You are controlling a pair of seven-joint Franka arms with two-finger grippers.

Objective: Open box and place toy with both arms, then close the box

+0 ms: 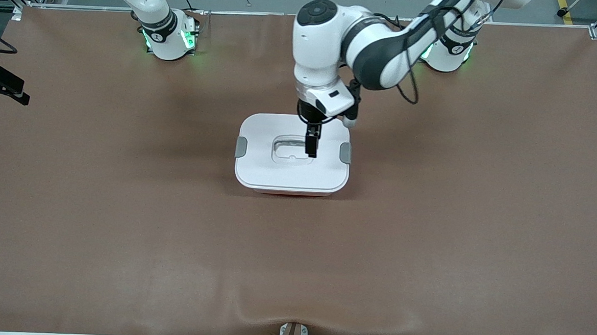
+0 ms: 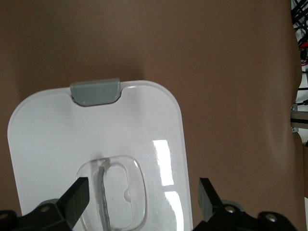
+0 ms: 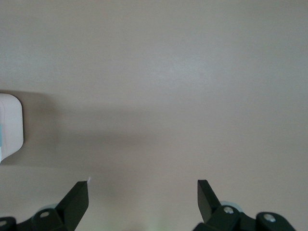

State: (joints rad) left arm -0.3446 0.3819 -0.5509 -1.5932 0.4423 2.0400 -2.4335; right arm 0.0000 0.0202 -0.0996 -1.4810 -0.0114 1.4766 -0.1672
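Lid's on the box (image 1: 291, 177) mid-desk, left tool (image 2: 142, 195) spread apart over its clear handle (image 2: 113, 197), right tool (image 3: 143, 195) spread over bare desk, so unlatched clips (image 1: 241, 147) could leave it loose.

White lid (image 1: 277, 174) of the box (image 1: 297, 192), glossy, with two grey side clips (image 1: 241, 147) and a clear recessed handle (image 1: 290, 150) at centre; a thin salmon-pink strip of the tub shows below the lid's edge. My arms (image 1: 376, 49) are white with black-grey joint bands, their bases lit green; my left gripper (image 1: 311, 143) is black, as is my right gripper (image 3: 143, 195), each on dark fingers (image 2: 77, 195). The table (image 1: 122, 219) is plain matt brown, unpatterned, with soft darker shadows around the box
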